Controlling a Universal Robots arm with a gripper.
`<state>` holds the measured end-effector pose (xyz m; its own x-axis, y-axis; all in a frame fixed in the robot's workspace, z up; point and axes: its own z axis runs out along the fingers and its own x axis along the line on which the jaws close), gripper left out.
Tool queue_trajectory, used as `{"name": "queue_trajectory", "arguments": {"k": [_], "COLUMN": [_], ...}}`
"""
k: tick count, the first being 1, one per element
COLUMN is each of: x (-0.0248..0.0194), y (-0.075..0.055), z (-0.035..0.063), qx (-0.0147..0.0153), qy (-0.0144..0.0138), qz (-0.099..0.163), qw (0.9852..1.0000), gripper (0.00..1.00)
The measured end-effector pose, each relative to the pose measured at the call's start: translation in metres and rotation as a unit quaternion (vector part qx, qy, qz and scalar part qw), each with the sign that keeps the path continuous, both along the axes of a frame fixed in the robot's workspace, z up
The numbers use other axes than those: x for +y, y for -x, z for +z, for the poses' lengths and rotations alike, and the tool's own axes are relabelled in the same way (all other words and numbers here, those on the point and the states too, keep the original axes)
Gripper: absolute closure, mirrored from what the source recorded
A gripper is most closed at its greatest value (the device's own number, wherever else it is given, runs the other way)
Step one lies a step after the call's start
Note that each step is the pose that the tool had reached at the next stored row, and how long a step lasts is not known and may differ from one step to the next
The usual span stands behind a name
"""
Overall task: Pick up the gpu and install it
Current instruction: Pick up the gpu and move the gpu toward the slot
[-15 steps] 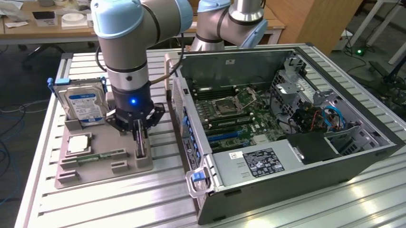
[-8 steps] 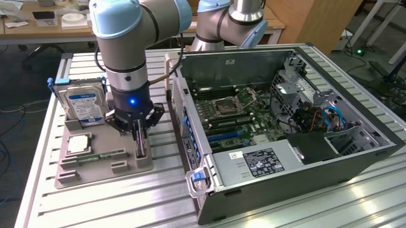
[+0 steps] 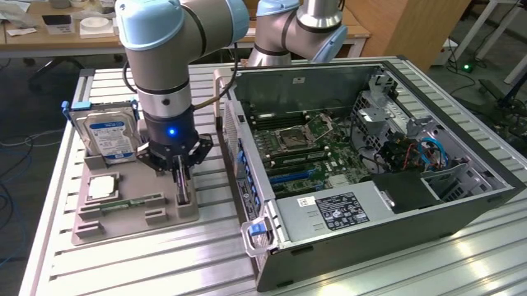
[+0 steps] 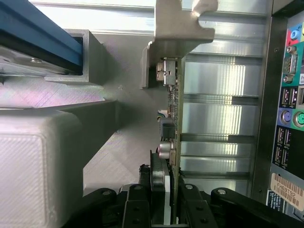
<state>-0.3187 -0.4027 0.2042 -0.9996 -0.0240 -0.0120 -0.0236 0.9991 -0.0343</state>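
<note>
Gripper: our gripper (image 4: 165, 194) sits down over the gpu (image 4: 174, 99), with the card between its two sides. It is pressing on the card, not just straddling it.
Gpu location: it stands on edge in a slot of the grey tray (image 3: 123, 225), on the side nearest the open computer case (image 3: 371, 246). We judge it not yet lifted.
Neighbours: the blue-labelled hard drive (image 3: 111, 139) stands at the tray's far end. The memory stick (image 3: 132, 202) stands on its long edge in the middle. Both are apart from the card.
Weight: we judge it light, an easy load for this arm.
Stiffness: the board is thin and rigid, but it could flex or crack under a twisting load.
Fragility: small components stud one face, so a squeeze on them risks damage.
Surface: the bare board faces look smooth, so a loose grip may let the card slide.
Hold: we would grip across the two flat faces near the upper edge, at mid-length. That keeps clear of the metal bracket (image 4: 178, 28) and the contact edge down in the slot.
Risk: tilting the card in the slot could jam it.
</note>
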Motion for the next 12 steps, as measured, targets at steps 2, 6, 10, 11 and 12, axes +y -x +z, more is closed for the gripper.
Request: {"name": "queue_trajectory", "arguments": {"k": [2,6,10,11,12], "x": [0.0,0.0,0.0,0.0,0.0], "y": [0.0,0.0,0.0,0.0,0.0], "z": [0.0,0.0,0.0,0.0,0.0], "qx": [0.0,0.0,0.0,0.0,0.0], "qy": [0.0,0.0,0.0,0.0,0.0], "qz": [0.0,0.0,0.0,0.0,0.0], "qw": [1.0,1.0,1.0,1.0,1.0], "gripper": [0.72,0.72,0.72,0.72,0.72]}}
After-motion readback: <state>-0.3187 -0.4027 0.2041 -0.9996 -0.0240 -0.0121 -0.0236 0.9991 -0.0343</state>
